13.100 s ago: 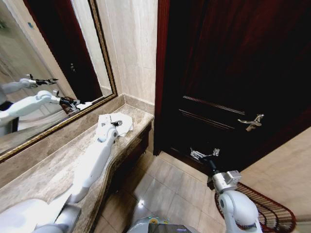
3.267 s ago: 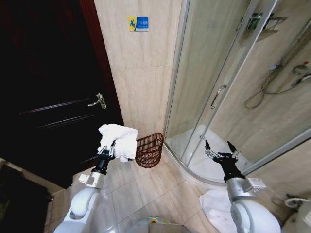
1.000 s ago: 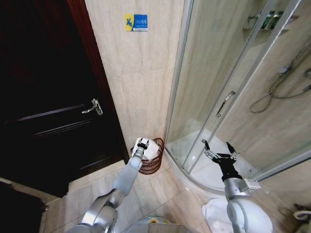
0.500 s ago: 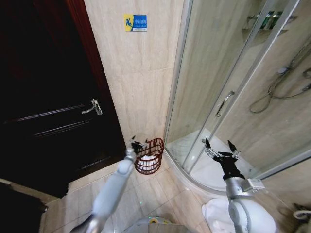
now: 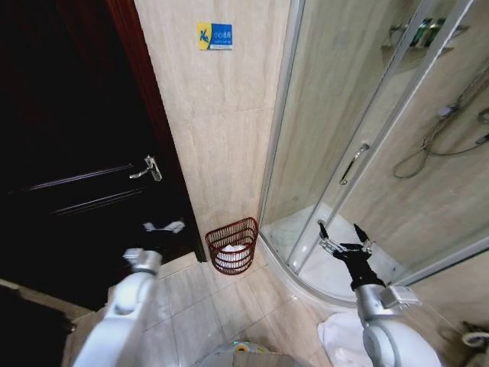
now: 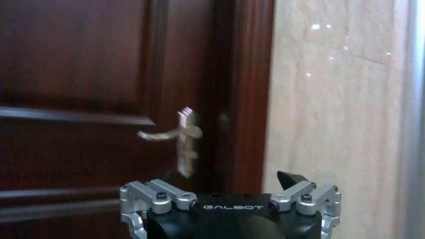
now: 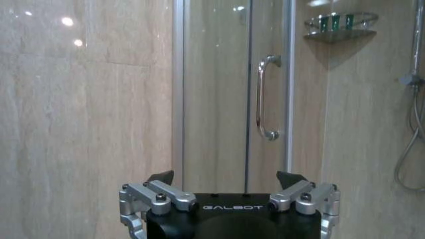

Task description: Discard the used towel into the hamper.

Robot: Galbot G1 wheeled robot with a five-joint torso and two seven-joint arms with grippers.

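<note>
Left gripper (image 5: 164,227) hangs in front of the dark wooden door (image 5: 69,153), beside and a little above the hamper (image 5: 232,245), with its fingers spread and nothing between them. The head view is blurred there, but the left wrist view confirms it: the finger bases stand wide apart, and beyond them are the door's lever handle (image 6: 180,135) and the beige tiled wall (image 6: 332,99).

The hamper stands on the floor tiles in the corner where the tiled wall meets the shower enclosure (image 5: 359,153). The used towel (image 5: 231,250) lies inside it as a white bundle, low in the basket.

Right gripper (image 5: 341,241) is held up in front of the shower glass, well apart from the hamper, fingers splayed and empty. Its wrist view adds the shower door's chrome handle (image 7: 264,97) and a corner shelf (image 7: 340,27) with small green bottles.

A blue and yellow sign (image 5: 214,36) is fixed high on the wall.
</note>
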